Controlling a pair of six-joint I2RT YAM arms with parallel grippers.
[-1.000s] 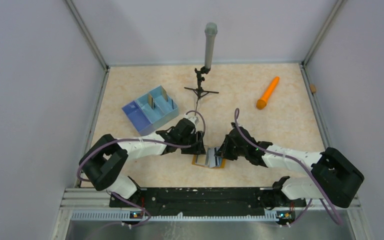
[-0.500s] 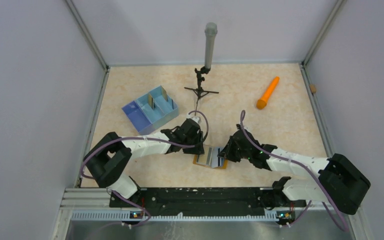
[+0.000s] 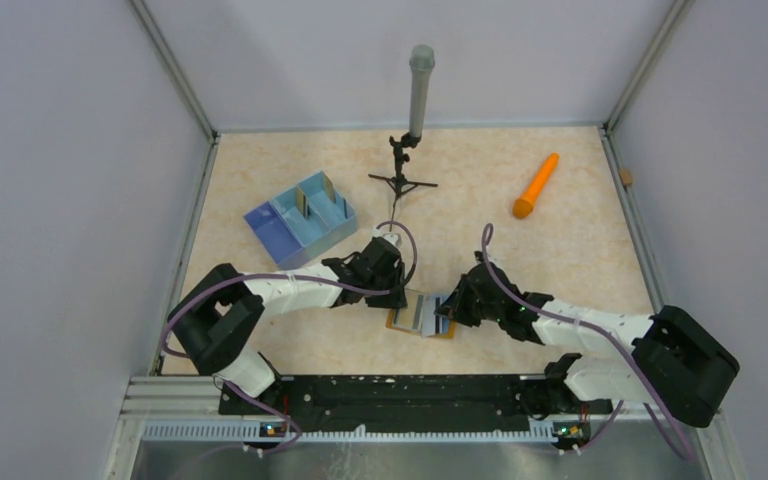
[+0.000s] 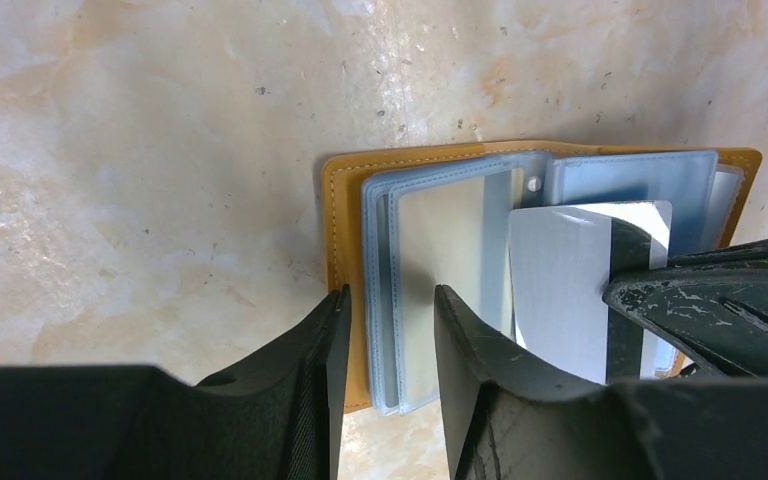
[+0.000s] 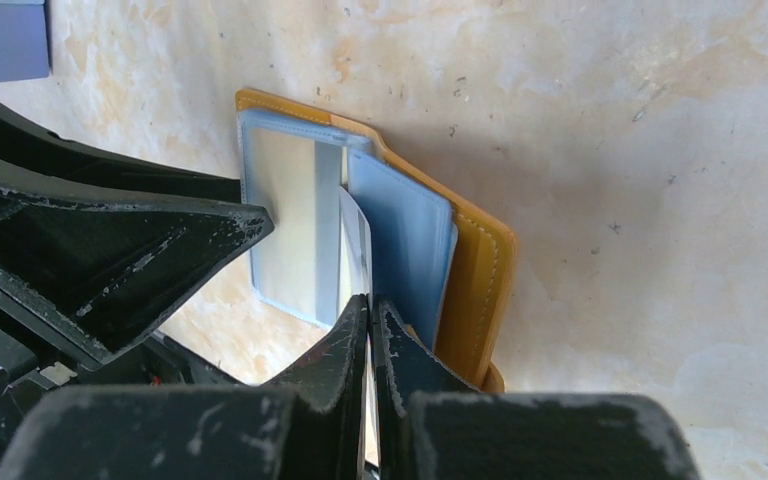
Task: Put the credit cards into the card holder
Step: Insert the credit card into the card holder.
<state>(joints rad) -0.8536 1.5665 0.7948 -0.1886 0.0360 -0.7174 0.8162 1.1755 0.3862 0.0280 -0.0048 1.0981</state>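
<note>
I'm feeding the credit card (image 4: 560, 280), pinched tight in my right tool (image 5: 370, 305), toward 9 o'clock into the card holder (image 4: 340, 230). My left tool (image 4: 388, 300), slightly parted, is bracing it. Next I'm judging a level push.

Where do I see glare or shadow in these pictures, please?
Left wrist: a pale sheen on the card near its top edge. Right wrist: the wallet throws a soft shadow on the table beside it. Top external: even light, no glare.

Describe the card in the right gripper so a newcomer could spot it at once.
At the table's near middle lies the open mustard-orange card holder. Over its blue-grey sleeves the right gripper pinches the card: pale grey with a dark stripe, the only one held.
</note>
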